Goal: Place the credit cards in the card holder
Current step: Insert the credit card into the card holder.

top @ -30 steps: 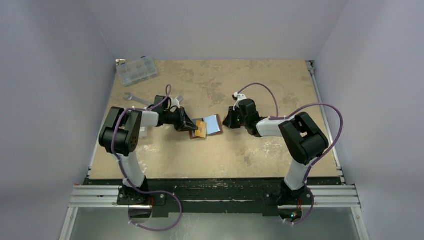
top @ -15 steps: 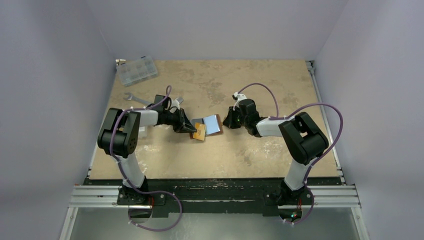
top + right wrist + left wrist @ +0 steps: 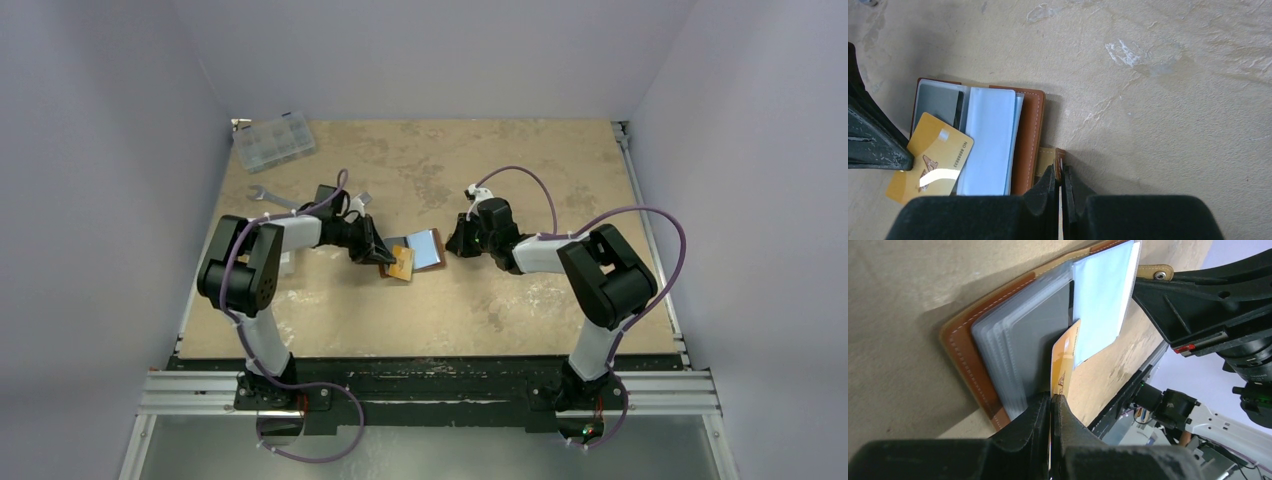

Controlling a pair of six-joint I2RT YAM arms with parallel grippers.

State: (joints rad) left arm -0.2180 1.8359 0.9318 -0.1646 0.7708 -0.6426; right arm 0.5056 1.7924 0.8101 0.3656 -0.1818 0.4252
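Observation:
The brown leather card holder [image 3: 383,271] lies open mid-table, grey slots [image 3: 1018,335] up. A light blue credit card [image 3: 426,248] sits on its right half [image 3: 989,140]. My left gripper [image 3: 1052,397] is shut on the edge of an orange-yellow credit card [image 3: 1066,357], held tilted with its far end against the grey slots beside the blue card [image 3: 1100,295]; whether it is inside a slot I cannot tell. My right gripper [image 3: 1060,172] is shut on the holder's snap strap [image 3: 1048,156] at the right edge, next to the brown cover [image 3: 1030,130]. The orange card [image 3: 930,160] overlaps the holder's left half.
A clear compartmented box [image 3: 273,140] stands at the back left corner. A silver wrench [image 3: 268,195] lies behind the left arm. Both grippers [image 3: 378,252] [image 3: 455,243] face each other across the holder. Bare tabletop [image 3: 520,150] stretches behind and to the right.
The left gripper has shifted slightly with the orange card, nudging it a little lower-left over the holder. The right arm and the holder have not moved.

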